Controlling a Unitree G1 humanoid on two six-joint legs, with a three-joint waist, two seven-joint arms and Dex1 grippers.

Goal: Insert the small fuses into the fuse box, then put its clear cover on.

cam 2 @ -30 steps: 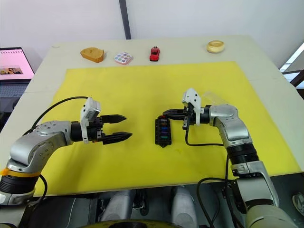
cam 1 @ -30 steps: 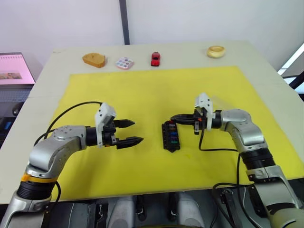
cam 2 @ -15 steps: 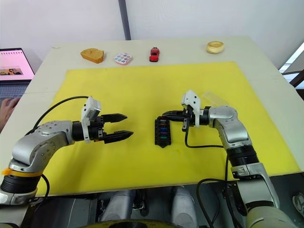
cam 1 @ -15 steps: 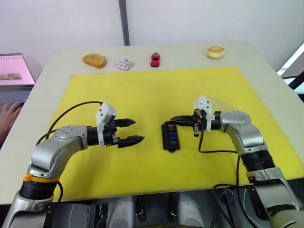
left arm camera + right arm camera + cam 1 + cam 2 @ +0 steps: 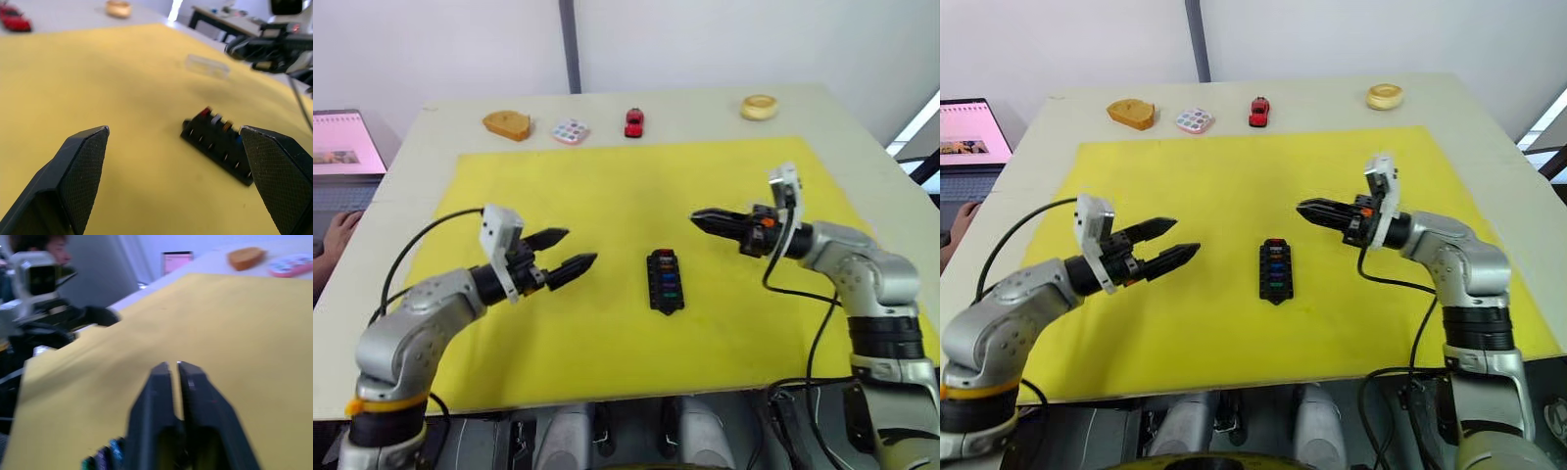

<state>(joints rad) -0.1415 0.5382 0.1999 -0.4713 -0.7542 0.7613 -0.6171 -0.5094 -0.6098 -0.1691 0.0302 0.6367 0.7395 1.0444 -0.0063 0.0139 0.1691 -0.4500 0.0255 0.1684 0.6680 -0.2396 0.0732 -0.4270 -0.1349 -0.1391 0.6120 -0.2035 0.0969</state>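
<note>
The black fuse box [image 5: 664, 282] lies on the yellow mat [image 5: 607, 186], with several small coloured fuses [image 5: 666, 280] sitting in its slots. They also show in the left wrist view as fuses [image 5: 218, 122]. My right gripper [image 5: 695, 217] is shut and empty, hovering above and to the right of the box. To the left of the box my left gripper [image 5: 576, 248] stands open, well apart from it, fingers pointing at it. The clear cover [image 5: 208, 66] lies on the mat beyond the box, under my right arm.
Along the table's far edge are a brown wooden piece [image 5: 507, 123], a pastel-dotted palette [image 5: 570, 131], a red toy car [image 5: 633, 121] and a tan ring [image 5: 759, 106]. A laptop [image 5: 340, 145] and a person's hand [image 5: 337, 233] are at the far left.
My right gripper has lifted off the fuse box and drawn back up and to the right. My left gripper has pulled back a little to the left, still open.
</note>
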